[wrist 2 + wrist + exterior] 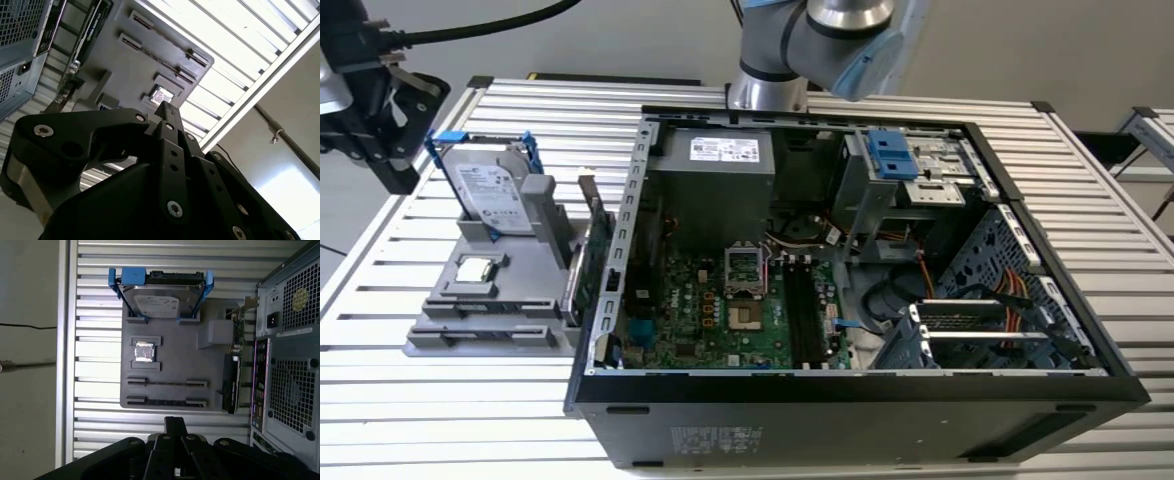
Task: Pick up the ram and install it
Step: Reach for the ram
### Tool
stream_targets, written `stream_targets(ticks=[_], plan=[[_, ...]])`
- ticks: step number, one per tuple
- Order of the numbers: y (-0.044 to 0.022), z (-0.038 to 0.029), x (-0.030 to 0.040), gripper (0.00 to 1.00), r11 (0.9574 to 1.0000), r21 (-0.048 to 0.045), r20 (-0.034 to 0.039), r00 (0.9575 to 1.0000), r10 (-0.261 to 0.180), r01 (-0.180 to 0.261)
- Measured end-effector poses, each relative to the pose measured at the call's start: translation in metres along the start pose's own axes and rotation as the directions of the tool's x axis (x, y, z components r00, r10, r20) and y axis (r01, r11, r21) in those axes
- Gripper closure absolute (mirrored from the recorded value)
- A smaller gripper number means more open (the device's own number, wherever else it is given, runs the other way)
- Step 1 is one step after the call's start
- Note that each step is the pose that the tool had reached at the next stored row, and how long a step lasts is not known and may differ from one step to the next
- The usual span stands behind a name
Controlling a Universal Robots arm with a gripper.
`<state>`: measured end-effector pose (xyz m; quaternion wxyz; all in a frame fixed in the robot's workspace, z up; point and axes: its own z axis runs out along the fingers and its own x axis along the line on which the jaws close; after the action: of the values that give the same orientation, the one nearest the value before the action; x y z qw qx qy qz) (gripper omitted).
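The pincer (pixel 175 423) is drawn narrow, its two tips meeting with nothing between them. It holds nothing. In the exterior view it hangs at the upper left of the frame, well apart from the ram.

The ram (pixel 167 402) stands on its long edge in a slot of the grey tray (pixel 210 365), the slot nearest the tray's outer edge. In the exterior view that is the lower left of the frame. The slot beside it shows a thinner dark line; whether that is a second strip I cannot tell.

Farther along the tray lies a small square chip (pixel 144 352) in its seat. Past it the hard drive (pixel 159 299) stands in blue rails. A dark card (pixel 231 385) stands upright on the tray's side next to the open case (pixel 854 390). All of it rests on the slatted bench (pixel 440 420).

The ram looks light and stiff, but thin and easy to harm. It would not bend far before cracking, and its contact edge sits down in the slot. The sound place to take hold is across the two flat faces near the middle of the exposed top edge. That keeps it level and lets it come straight out. A grip near one end would likely tilt it and jam it in the slot.
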<state>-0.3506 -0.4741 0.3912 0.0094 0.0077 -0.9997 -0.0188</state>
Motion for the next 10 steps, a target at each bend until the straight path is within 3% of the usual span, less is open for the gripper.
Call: stream_targets(ticks=[10], plan=[[-0.0016,-0.0001,0.0000,1.00,1.0000,0.0019,0.0000,1.0000,0.000,0.000]])
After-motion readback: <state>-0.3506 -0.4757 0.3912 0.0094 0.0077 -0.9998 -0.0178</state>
